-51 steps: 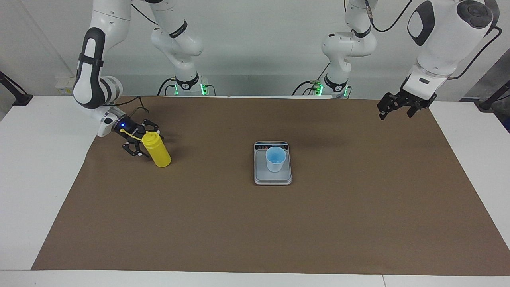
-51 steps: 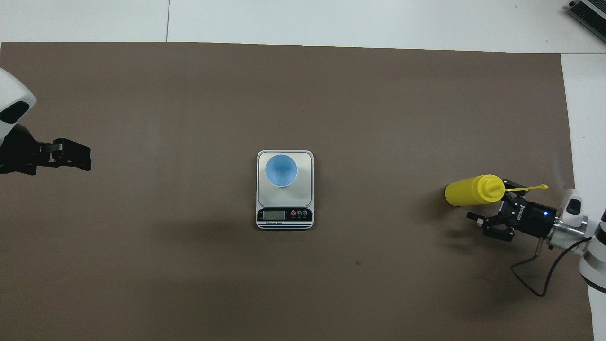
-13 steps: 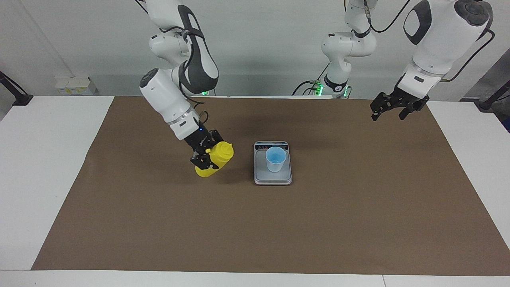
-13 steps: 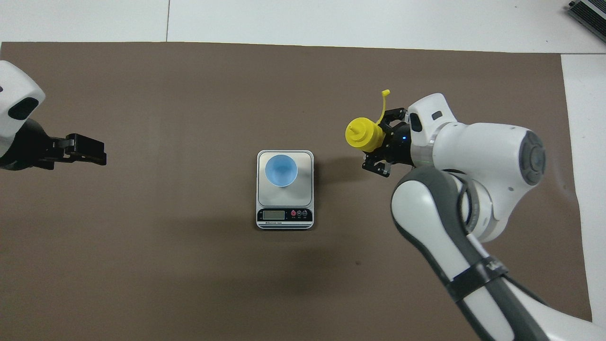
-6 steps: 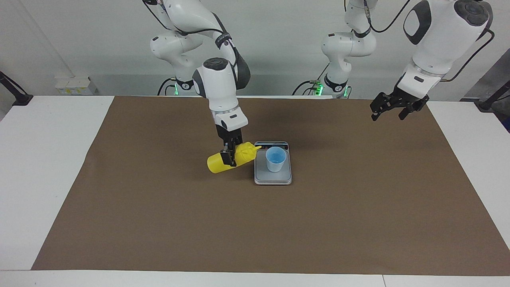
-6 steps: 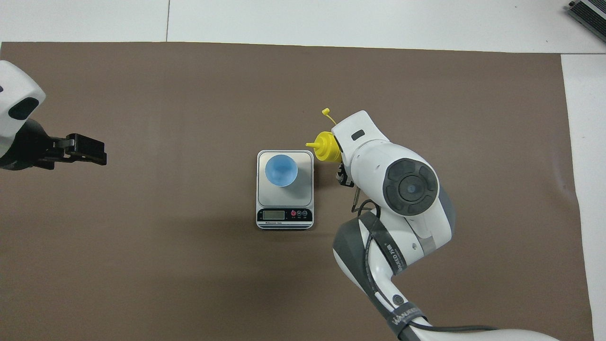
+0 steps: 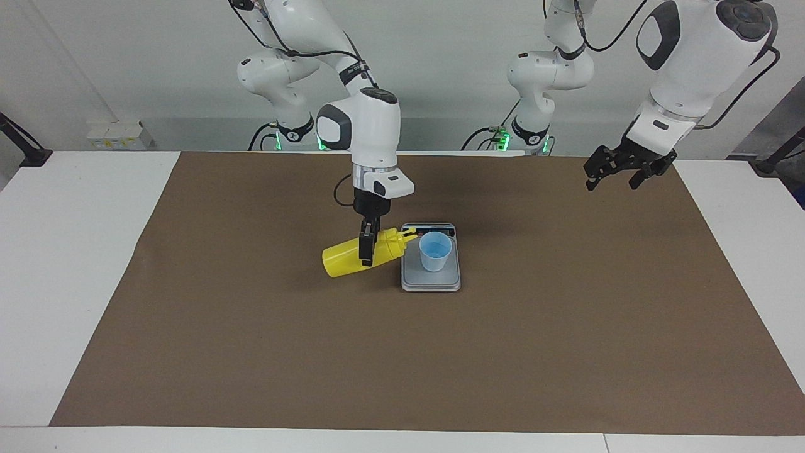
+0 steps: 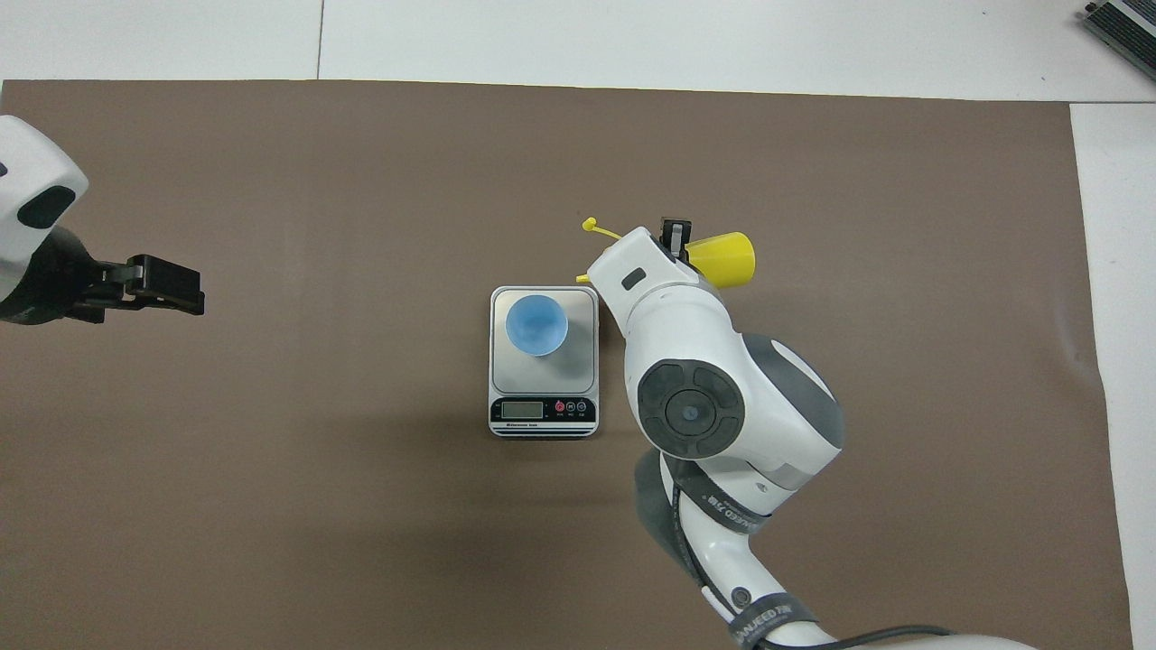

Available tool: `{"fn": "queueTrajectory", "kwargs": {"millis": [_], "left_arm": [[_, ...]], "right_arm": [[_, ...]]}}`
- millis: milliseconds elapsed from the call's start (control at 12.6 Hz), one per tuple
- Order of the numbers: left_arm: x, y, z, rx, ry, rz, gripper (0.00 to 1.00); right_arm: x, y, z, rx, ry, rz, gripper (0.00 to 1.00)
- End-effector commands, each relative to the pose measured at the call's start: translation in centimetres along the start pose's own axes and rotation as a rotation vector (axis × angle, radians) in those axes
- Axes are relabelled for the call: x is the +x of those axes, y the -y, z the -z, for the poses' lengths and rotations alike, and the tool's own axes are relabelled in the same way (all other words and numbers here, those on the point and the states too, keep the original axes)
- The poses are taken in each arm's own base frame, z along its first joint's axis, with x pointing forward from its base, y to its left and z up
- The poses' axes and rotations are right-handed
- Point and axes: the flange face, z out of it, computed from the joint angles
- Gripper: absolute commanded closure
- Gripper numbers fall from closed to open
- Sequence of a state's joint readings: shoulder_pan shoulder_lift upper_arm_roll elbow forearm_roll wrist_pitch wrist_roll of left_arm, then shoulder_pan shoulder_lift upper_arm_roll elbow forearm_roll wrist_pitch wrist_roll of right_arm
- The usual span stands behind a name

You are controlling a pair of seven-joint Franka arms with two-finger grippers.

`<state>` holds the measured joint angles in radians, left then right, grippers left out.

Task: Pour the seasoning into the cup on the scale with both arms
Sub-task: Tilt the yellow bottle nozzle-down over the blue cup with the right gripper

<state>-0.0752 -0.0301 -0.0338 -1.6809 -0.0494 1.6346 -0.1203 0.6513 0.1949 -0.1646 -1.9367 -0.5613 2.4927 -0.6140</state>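
1. The seasoning (image 7: pixel 346 258) is held off the brown mat (image 7: pixel 251 352), tipped almost level, its base raised slightly less than its nozzle end in the facing view.
2. The right gripper (image 7: pixel 366 250) is clamped across the bottle near its shoulder, with its jaws pinching the yellow body from above.
3. The cone nozzle is pointed toward the cup (image 7: pixel 435 250) and is seen just beside the rim; whether it reaches over the rim cannot be told from either view.
4. The cup is stood upright on the grey plate of the scale (image 7: pixel 431 280), which is placed near the middle of the counter (image 7: pixel 63 264).
5. In the overhead view, most of the bottle is hidden by the right arm; only its base (image 8: pixel 722 259), the thin cap strap (image 8: pixel 598 227) and the nozzle tip are seen.
6. The left gripper (image 7: pixel 615 171) is held in the air over the mat toward the left arm's end, waiting, with its jaws spread and nothing between them.
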Motion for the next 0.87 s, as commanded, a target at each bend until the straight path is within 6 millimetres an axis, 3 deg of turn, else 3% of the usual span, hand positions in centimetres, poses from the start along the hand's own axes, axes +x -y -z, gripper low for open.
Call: {"fn": "queueTrajectory", "kwargs": {"millis": [0,158,317,792], "left_arm": [[-0.7,-0.1,0.1,-0.015,-0.014,0.001,0.00],[-0.6,0.5,0.1,-0.015,-0.015,0.002,0.00],[-0.6,0.5,0.1,-0.015,-0.015,0.002,0.00],[-0.7,0.0,0.1,-0.015,-0.015,-0.007,0.00]], "right_arm": [[1.1,-0.3,0.9,-0.077,0.050,0.072,0.88],[1.2,-0.2,0.9,-0.162,0.094,0.128,0.92],[2.9,1.3,1.2,-0.240,0.122,0.199,1.00],[4.2,3.6,1.1,-0.383,0.216,0.417,1.00]]}}
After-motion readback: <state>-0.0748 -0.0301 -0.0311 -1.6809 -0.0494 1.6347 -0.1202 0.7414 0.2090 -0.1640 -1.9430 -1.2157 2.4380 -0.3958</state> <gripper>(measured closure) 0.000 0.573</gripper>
